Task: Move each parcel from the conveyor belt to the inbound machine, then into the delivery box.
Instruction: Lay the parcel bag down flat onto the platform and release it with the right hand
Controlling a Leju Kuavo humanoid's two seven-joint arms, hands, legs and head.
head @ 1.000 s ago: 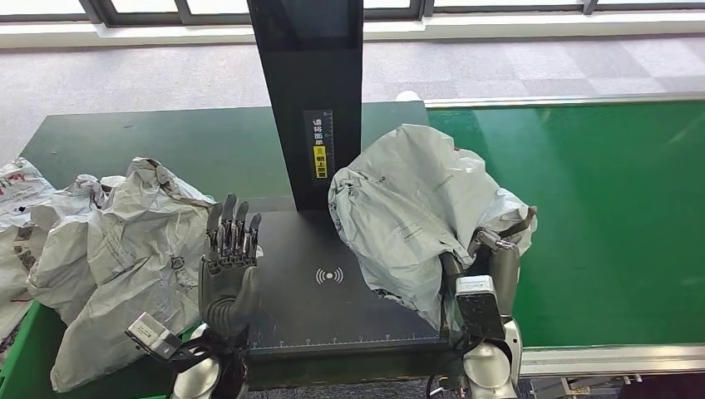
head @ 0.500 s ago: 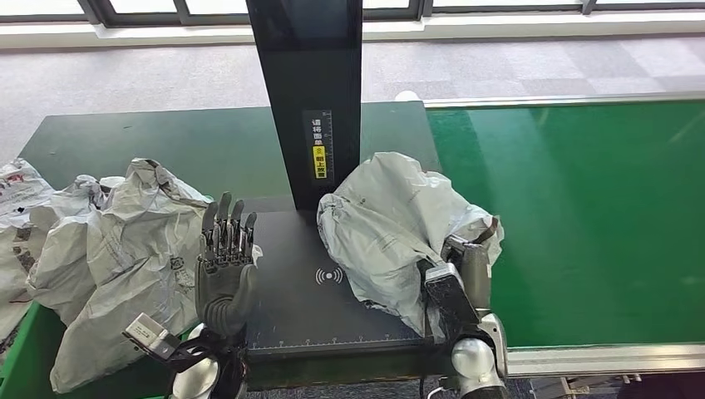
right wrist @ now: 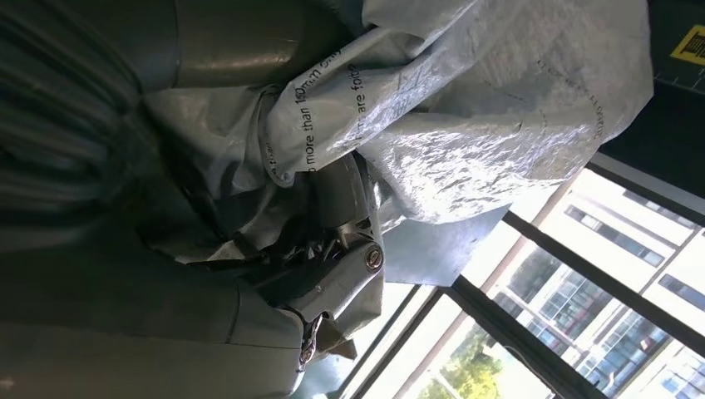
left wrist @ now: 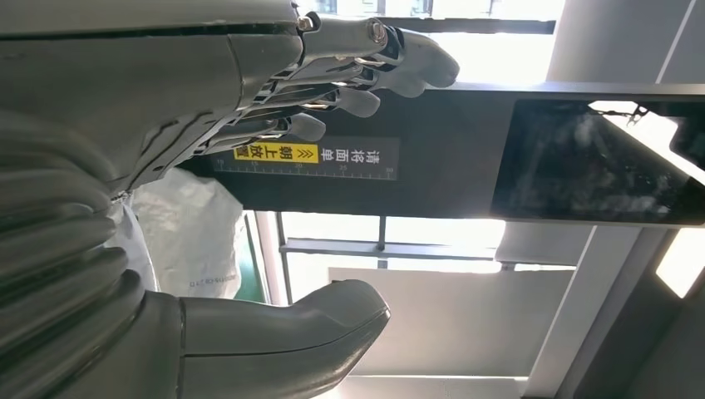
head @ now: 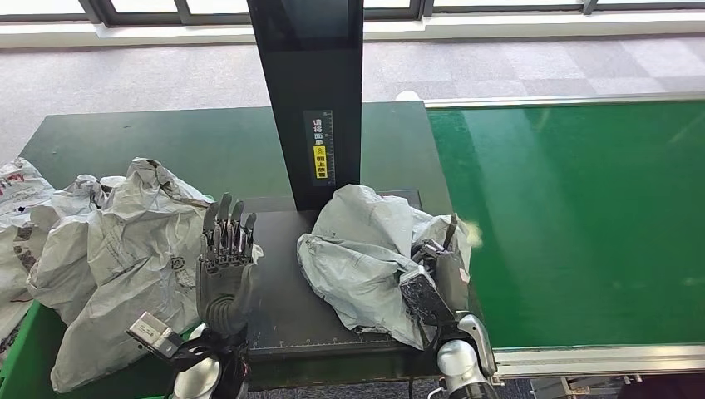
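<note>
Parcel-sorting demo area in an office-type bldg, green conveyor belt running along the right, black inbound machine w/ scan plate standing mid-table, grey poly mailbags piling up left, grey carpet tiles and big windows showing behind

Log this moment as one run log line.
right hand grips grey parcel | parcel on inbound machine | left hand open

grey carpet floor (windows beyond).

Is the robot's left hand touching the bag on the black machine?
Apart. The head view shows bare black platform between the left hand and the grey parcel.
</note>
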